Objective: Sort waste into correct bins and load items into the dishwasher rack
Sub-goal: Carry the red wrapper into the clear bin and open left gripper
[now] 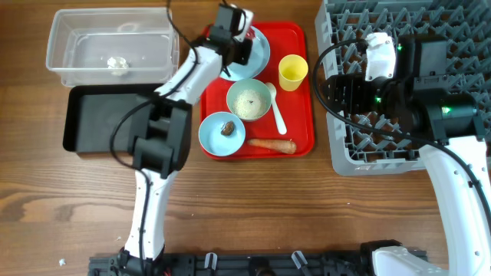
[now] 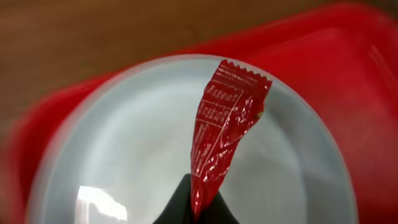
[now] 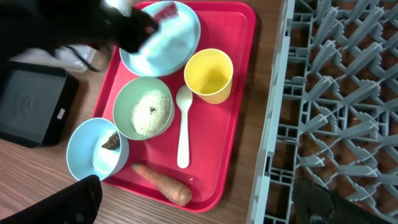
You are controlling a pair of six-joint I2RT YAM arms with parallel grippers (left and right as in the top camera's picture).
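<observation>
My left gripper [image 2: 198,208] is shut on the lower tip of a red snack wrapper [image 2: 224,130], held just above the pale blue plate [image 2: 124,143]; from overhead it [image 1: 234,38] sits at the red tray's back. A green bowl of rice [image 1: 249,100], a blue bowl with a brown lump [image 1: 222,132], a carrot [image 1: 272,143], a white spoon [image 1: 276,107] and a yellow cup [image 1: 293,73] are on the tray. My right gripper [image 3: 199,202] is open and empty, over the left edge of the grey rack [image 1: 406,77].
The clear tub [image 1: 111,46] at back left holds a small white scrap [image 1: 117,64]. The black tray [image 1: 107,115] lies in front of it, left of the red serving tray [image 1: 303,130]. The right arm's body covers much of the rack.
</observation>
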